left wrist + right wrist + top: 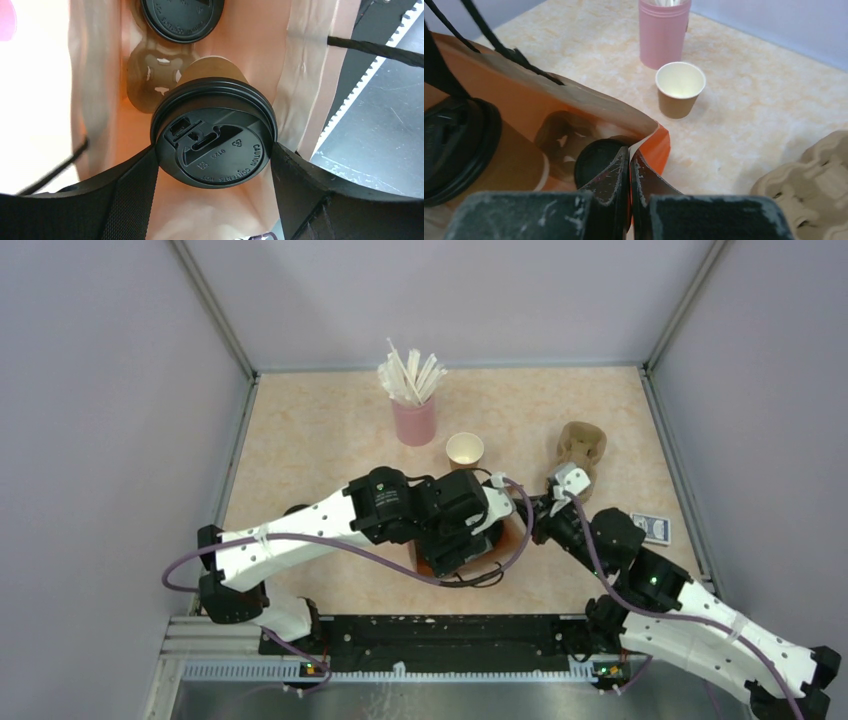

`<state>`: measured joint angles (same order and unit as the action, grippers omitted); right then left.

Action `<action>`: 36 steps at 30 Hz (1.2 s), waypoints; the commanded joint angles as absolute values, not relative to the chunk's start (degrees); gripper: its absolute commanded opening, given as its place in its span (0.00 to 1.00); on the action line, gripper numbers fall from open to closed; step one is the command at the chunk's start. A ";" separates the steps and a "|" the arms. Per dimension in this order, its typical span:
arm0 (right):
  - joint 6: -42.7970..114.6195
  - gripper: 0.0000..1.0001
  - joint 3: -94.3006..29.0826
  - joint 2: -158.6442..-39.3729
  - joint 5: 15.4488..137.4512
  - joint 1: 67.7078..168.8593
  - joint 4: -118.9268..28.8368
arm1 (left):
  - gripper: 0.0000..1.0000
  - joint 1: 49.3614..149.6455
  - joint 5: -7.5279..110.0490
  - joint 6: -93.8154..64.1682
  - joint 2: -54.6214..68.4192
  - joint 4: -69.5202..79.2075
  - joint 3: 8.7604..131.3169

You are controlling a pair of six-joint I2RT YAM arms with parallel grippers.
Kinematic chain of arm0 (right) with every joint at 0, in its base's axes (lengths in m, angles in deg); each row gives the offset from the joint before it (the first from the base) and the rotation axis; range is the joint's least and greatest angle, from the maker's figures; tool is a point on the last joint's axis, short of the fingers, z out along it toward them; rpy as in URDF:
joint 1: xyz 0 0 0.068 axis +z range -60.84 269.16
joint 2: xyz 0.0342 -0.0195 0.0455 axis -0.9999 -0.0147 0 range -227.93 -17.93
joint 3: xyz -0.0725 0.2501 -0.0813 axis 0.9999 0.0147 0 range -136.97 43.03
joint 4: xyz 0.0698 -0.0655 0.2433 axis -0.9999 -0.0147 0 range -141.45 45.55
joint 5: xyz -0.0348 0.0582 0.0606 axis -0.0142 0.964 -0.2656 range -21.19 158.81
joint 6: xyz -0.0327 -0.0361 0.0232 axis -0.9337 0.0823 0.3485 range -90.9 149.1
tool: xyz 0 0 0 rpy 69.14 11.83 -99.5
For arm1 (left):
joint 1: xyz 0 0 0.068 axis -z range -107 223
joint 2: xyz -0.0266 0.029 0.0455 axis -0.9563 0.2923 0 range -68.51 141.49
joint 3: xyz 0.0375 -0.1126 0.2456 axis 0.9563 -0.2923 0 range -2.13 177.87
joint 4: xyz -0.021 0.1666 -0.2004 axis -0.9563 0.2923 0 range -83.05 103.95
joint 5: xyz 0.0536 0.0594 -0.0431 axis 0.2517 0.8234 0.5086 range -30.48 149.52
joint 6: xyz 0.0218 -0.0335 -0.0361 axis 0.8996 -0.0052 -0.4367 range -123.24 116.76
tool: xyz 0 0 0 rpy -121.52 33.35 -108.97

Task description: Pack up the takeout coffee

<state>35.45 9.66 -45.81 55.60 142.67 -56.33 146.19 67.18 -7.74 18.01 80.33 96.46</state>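
Pale marbled table boxed in by plain grey walls, both arms reaching inward from the near edge. Toward the back, pink cup stuffed with white straws. Just beside it on the right, open cup, brown outside and white inside, upright and unlidded. Further right, tan pulp carrier, and near the right wall a small blue card box. Orange bag standing at mid-table, mostly hidden from above under the left arm, black cord handles loose at its rim.

Left gripper lowered into the bag's mouth, spread wide and closed on the lidded cup. Black fingers pressed against opposite sides of the round black lid, brown cup wall showing behind it, cup tilted. Beyond it, pulp tray lying at the bottom of the bag, with a second lid over the tray's far end. Whether the held cup's base touches the tray: hidden by the cup itself.

Right gripper pinched tight on the bag's rim at a corner fold, orange paper running down between the tips
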 commanded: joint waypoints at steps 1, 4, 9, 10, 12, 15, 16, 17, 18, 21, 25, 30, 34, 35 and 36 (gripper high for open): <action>19.93 0.00 9.14 -51.79 50.85 142.97 -49.71 | 0.46 146.30 70.07 -10.65 14.44 77.52 94.92; 14.78 0.00 7.49 -56.29 50.98 142.40 -45.49 | 0.46 146.30 71.69 -11.92 13.23 77.09 93.68; 12.93 0.00 6.39 -58.86 54.79 138.02 -38.98 | 0.45 146.30 76.50 -12.65 12.34 77.89 93.10; 13.16 0.00 6.00 -59.07 55.72 137.17 -39.18 | 0.45 146.30 77.75 -12.17 12.25 77.89 93.14; 14.39 0.00 5.29 -59.19 57.36 136.80 -41.31 | 0.46 146.30 80.09 -10.44 12.45 77.45 93.27; 20.03 0.00 3.01 -58.83 61.44 136.82 -47.98 | 0.46 146.30 83.71 -8.14 13.67 77.77 93.71; 22.23 0.00 2.22 -58.73 61.67 136.80 -50.32 | 0.46 146.33 85.23 -8.14 14.15 78.18 93.98; 24.63 0.00 1.25 -58.65 61.32 136.82 -52.64 | 0.46 146.31 86.33 -7.36 14.34 78.08 94.03; 26.91 0.00 0.32 -58.44 61.12 136.81 -54.64 | 0.46 146.31 87.10 -6.43 14.54 77.80 94.03; 33.01 0.00 -0.50 -56.94 62.13 136.82 -58.22 | 0.46 146.33 89.39 -3.97 15.01 76.65 94.10; 35.25 0.00 3.92 -52.12 64.21 136.79 -58.54 | 0.45 146.24 89.60 0.65 15.34 73.66 93.26; 31.79 0.00 7.65 -47.25 62.59 136.79 -59.03 | 0.45 146.04 86.51 2.88 16.89 73.30 93.75; 31.04 0.00 8.01 -47.45 64.24 136.82 -59.88 | 0.45 145.81 83.52 2.01 18.01 73.85 93.90; 30.97 0.00 8.30 -47.52 65.00 136.80 -59.45 | 0.45 145.64 82.19 1.91 18.16 73.83 93.96; 30.79 0.00 8.53 -47.40 65.26 136.80 -59.11 | 0.45 145.49 81.26 1.70 18.30 73.87 94.29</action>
<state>31.75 7.67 -47.34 63.01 137.08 -59.24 146.08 85.19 1.34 17.66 75.48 93.44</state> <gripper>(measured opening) 0.003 0.812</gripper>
